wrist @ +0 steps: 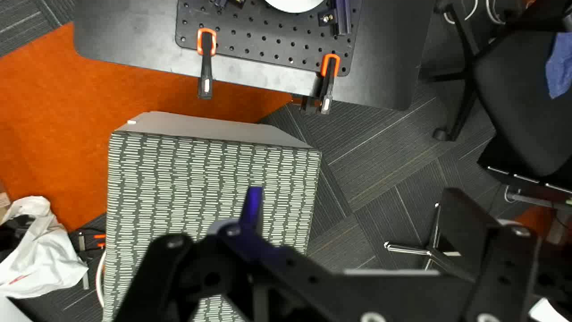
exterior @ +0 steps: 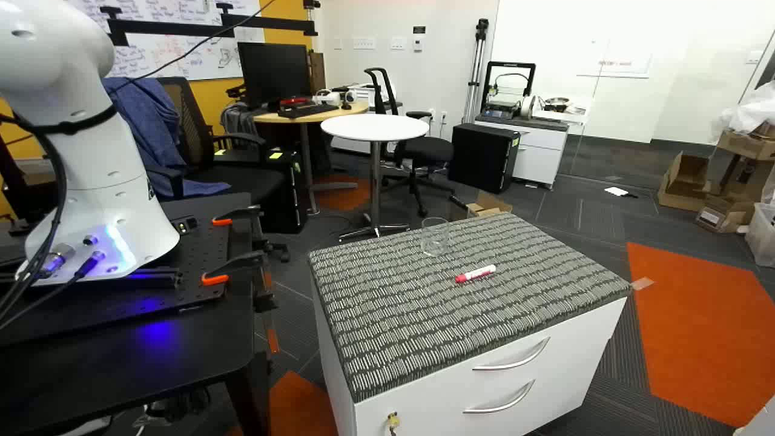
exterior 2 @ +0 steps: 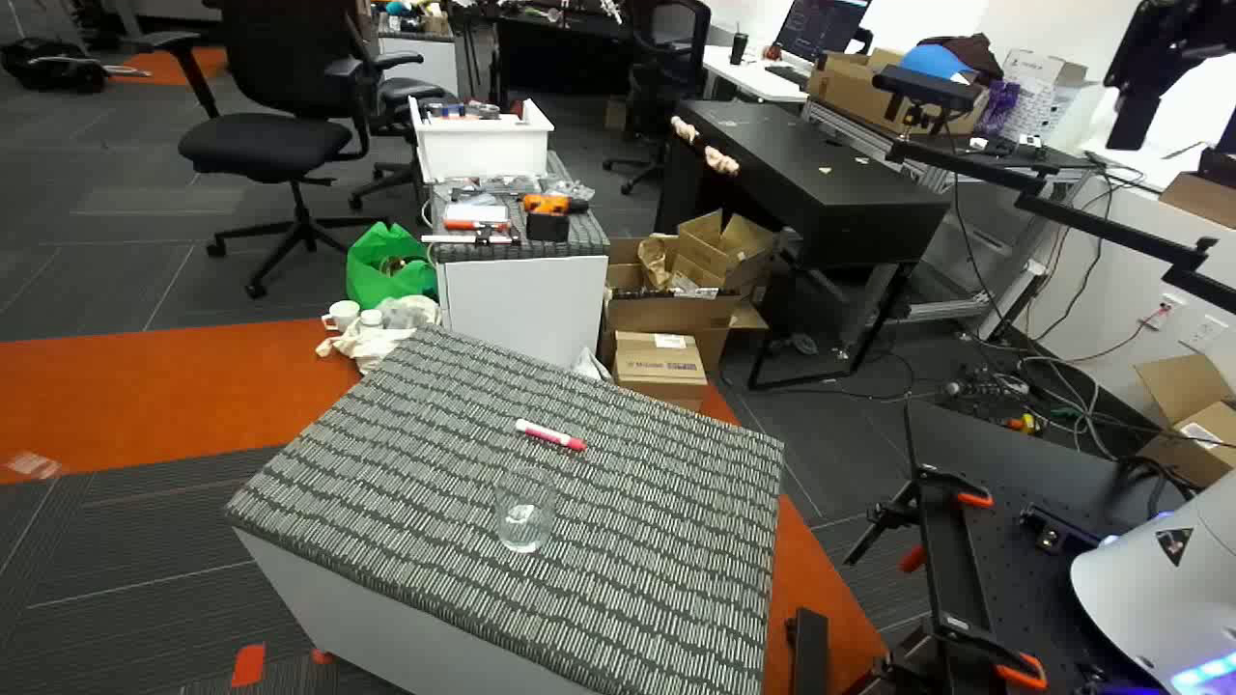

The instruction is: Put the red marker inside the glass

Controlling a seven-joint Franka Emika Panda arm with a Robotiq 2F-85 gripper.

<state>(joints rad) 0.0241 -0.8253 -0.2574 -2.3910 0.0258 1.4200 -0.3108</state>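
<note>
In the wrist view you have the fingers (wrist: pixel 253 206) wide apart, and the gap between them shows a strip of the patterned table (wrist: pixel 201 188) and grey carpet (wrist: pixel 380 152) beyond its edge. In both exterior views you see the red marker (exterior: pixel 475 274) lying on that table, its red end roughly toward the robot base (exterior: pixel 91 200). It rests outside the upright glass (exterior 2: pixel 526 521), near but not touching.
</note>
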